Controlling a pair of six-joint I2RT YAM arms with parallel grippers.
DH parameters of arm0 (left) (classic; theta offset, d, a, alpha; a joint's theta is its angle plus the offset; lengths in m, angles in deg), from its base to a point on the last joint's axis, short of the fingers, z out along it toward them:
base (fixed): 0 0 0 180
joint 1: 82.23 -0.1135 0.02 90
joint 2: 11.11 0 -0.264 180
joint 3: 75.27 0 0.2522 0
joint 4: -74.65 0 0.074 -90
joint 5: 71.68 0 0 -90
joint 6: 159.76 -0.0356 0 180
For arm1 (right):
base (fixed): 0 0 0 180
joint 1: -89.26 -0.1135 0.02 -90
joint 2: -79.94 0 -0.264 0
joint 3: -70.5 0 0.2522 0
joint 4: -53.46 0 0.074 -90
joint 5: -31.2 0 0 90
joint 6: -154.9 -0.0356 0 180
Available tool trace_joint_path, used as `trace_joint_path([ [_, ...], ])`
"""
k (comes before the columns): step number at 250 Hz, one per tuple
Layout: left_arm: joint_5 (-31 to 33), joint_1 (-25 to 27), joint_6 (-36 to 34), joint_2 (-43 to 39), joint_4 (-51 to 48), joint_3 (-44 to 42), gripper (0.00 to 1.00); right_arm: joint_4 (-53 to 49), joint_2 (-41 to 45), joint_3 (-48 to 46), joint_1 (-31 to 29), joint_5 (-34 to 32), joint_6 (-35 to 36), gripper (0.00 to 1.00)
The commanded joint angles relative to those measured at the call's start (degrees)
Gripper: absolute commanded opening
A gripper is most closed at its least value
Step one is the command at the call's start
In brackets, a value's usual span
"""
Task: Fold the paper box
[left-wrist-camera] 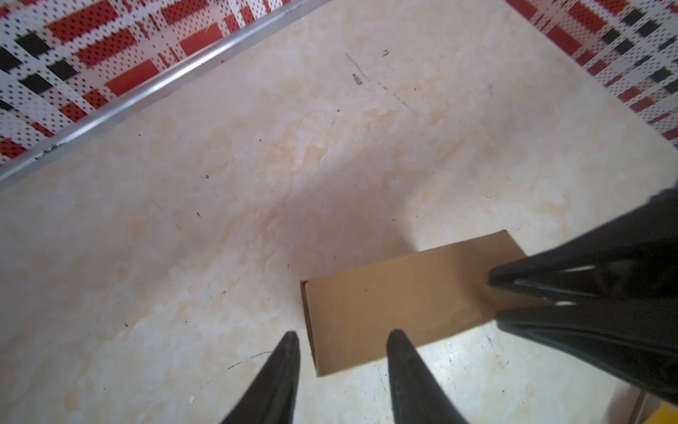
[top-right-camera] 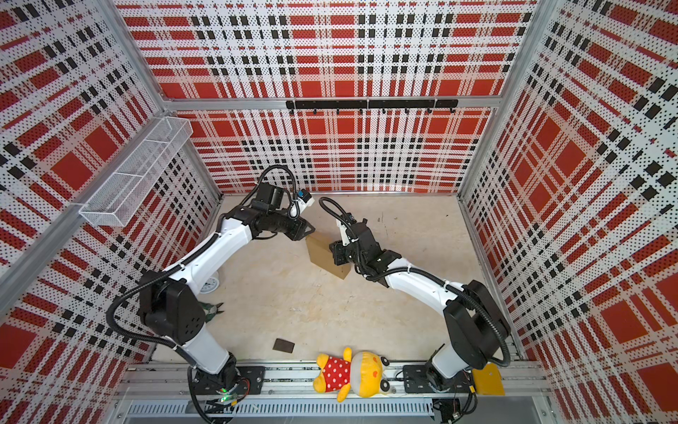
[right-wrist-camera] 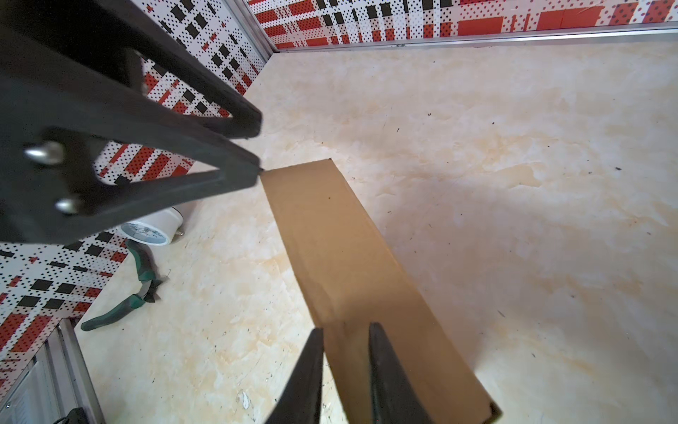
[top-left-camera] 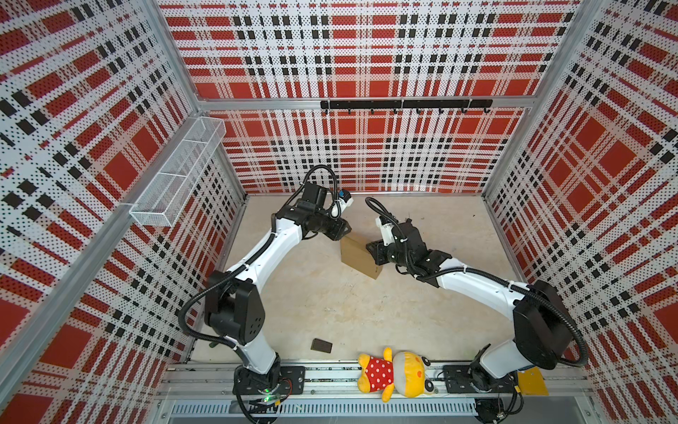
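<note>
The paper box (top-left-camera: pixel 357 257) (top-right-camera: pixel 323 257) is a closed shallow box of plain brown cardboard, standing on the middle of the table. My right gripper (right-wrist-camera: pixel 345 328) (top-left-camera: pixel 372 253) is part open at one end of it (right-wrist-camera: pixel 348 257). My left gripper (left-wrist-camera: pixel 343 334) (top-left-camera: pixel 345 235) is at the opposite end, open, fingers apart. In the left wrist view the corner of the box (left-wrist-camera: pixel 396 304) shows between its fingertips without being clamped. In the right wrist view one left finger tip (right-wrist-camera: pixel 253 172) is right at the box's far corner.
A small dark brown block (top-left-camera: pixel 321 345) lies near the front. A plush toy (top-left-camera: pixel 394 374) lies on the front rail. Green pliers (right-wrist-camera: pixel 124 290) and a white round object (right-wrist-camera: pixel 152 227) lie by the left wall. A wire basket (top-left-camera: pixel 179 172) hangs on that wall.
</note>
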Motion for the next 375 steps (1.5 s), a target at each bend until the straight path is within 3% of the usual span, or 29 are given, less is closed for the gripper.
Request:
trace_joint_path([
  [1, 3.6, -0.2, 0.7, 2.2, -2.8, 1.9, 0.43, -4.1, -2.4, -2.5, -0.3, -0.7, 0.3, 0.23],
  [66, 5.0, -0.4, 0.2, 2.8, -1.6, -1.8, 0.32, -3.2, -2.1, -3.9, -0.3, -0.7, 0.2, 0.23],
  [181, 5.5, -0.4, 0.1, 2.5, 1.2, -7.3, 0.28, -7.1, 1.5, -0.4, -0.3, -0.7, 1.1, 0.26],
  [244, 5.0, -0.3, 0.1, 2.3, 1.8, -8.1, 0.28, -9.7, 5.2, 0.4, 0.7, -0.3, 0.7, 0.19],
  [375, 5.2, 0.1, 0.2, 2.4, 2.3, -8.8, 0.28, -7.8, -0.7, -5.3, 1.5, -1.6, 2.1, 0.15],
])
